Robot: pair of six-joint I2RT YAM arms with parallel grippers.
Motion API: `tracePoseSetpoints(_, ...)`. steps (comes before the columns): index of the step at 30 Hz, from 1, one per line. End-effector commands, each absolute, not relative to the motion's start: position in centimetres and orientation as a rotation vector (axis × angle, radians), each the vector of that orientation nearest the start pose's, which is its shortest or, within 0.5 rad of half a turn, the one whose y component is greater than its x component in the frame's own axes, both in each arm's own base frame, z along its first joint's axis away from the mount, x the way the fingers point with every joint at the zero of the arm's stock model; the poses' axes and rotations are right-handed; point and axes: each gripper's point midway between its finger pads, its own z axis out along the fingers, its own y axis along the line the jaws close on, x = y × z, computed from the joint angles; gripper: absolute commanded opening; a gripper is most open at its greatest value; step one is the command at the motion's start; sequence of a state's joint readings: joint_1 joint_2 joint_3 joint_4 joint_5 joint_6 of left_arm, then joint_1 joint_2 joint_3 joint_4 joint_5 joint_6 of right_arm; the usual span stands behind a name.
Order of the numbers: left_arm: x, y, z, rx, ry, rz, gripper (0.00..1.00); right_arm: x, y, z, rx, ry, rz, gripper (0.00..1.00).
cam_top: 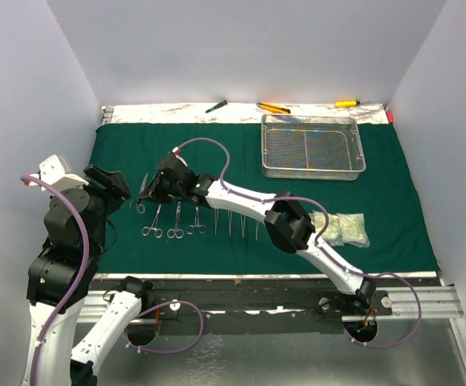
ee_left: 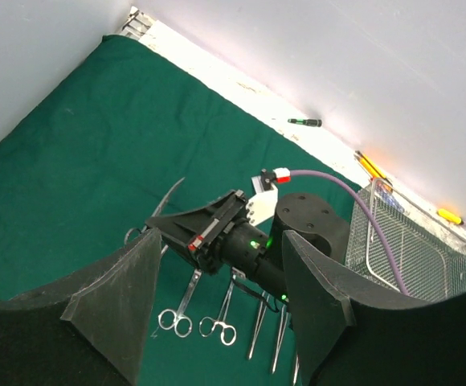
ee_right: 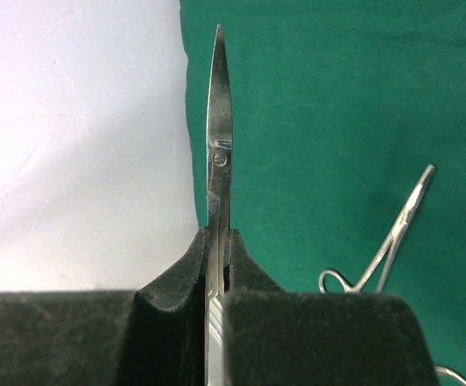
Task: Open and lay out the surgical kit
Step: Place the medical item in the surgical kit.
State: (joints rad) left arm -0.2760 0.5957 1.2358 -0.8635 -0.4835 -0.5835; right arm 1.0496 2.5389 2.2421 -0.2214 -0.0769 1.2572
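Observation:
The dark green cloth (cam_top: 378, 185) lies spread flat on the table. The silver mesh tray (cam_top: 313, 145) stands on it at the far right. Several steel clamps (cam_top: 174, 221) and tweezers (cam_top: 237, 221) lie in a row at centre-left, with clear packets (cam_top: 342, 229) to the right. My right gripper (cam_top: 157, 188) reaches to the row's left end and is shut on steel scissors (ee_right: 219, 145), blades pointing out past the fingertips, low over the cloth. My left gripper (ee_left: 217, 314) is open and empty, just left of it, looking at the right gripper (ee_left: 209, 229) and clamps (ee_left: 177, 314).
A green-handled tool (cam_top: 215, 106), orange pens (cam_top: 273, 107) and a yellow one (cam_top: 347, 103) lie on the bare strip behind the cloth. White walls close in the left, back and right. The cloth's left edge (ee_right: 186, 121) is close to the scissors.

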Motion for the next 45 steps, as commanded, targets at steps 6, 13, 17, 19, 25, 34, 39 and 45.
tracePoseSetpoints(6,19.4,0.0,34.9,-0.581,1.762,-0.195,0.63,27.7,66.8,10.0,0.32,2.47,1.588,0.02)
tracePoseSetpoints(13,19.4,0.0,34.3,-0.589,1.78,-0.187,0.63,25.2,67.2,7.7,0.356,2.601,1.635,0.02)
tracePoseSetpoints(17,19.5,0.1,34.2,-0.596,1.782,-0.182,0.63,24.3,67.0,6.4,0.386,2.661,1.638,0.02)
tracePoseSetpoints(19,19.6,0.1,34.0,-0.6,1.784,-0.18,0.63,24.1,67.1,6.1,0.375,2.68,1.636,0.03)
tracePoseSetpoints(25,19.9,0.1,33.9,-0.604,1.794,-0.173,0.63,23.4,66.4,4.7,0.408,2.779,1.558,0.04)
tracePoseSetpoints(34,19.8,0.4,33.9,-0.622,1.783,-0.165,0.63,23.0,66.6,3.6,0.436,2.823,1.579,0.14)
tracePoseSetpoints(39,19.8,0.3,34.0,-0.623,1.782,-0.167,0.63,23.5,67.0,4.1,0.422,2.8,1.628,0.2)
tracePoseSetpoints(45,19.9,0.2,33.9,-0.615,1.79,-0.17,0.63,25.2,66.6,6.6,0.368,2.701,1.634,0.33)
